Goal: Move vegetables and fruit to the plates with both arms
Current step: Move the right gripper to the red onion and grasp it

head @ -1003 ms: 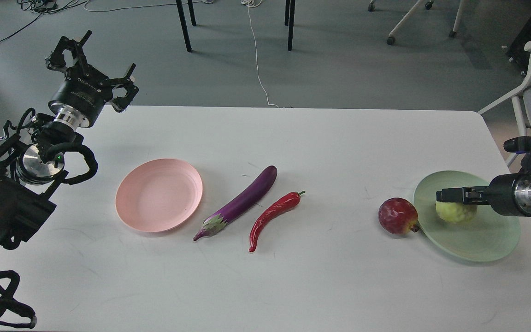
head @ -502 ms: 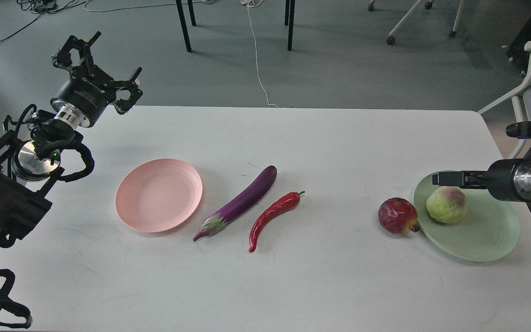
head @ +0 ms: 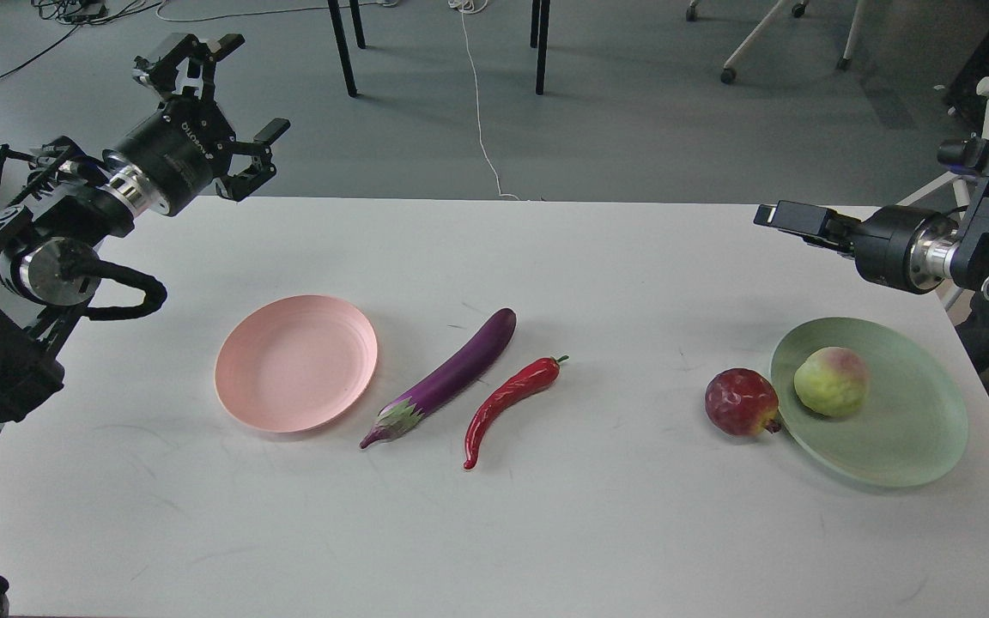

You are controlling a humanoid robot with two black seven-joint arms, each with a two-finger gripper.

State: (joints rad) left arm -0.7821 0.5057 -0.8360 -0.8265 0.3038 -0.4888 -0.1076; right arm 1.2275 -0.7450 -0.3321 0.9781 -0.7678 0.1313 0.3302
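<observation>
The purple eggplant point(head: 447, 378) and the red chili pepper point(head: 507, 399) lie side by side mid-table, right of the empty pink plate point(head: 295, 362). The yellow-green fruit point(head: 831, 381) sits on the pale green plate point(head: 898, 446). The dark red fruit point(head: 741, 401) rests on the table, touching the plate's left rim. My left gripper point(head: 227, 107) is open and empty, raised over the table's far left corner. My right gripper point(head: 782, 216) is raised above the far right of the table, well above the green plate. It holds nothing, and its fingers cannot be told apart.
The white table point(head: 546, 532) has its far edge just behind my right gripper. Chair and table legs point(head: 342, 47) and a white cable point(head: 477, 103) are on the grey floor beyond. A white chair point(head: 988, 129) stands at the far right.
My right gripper has left the yellow-green fruit on the green plate and risen up and away from it. My left gripper has swung up and to the right, still open.
</observation>
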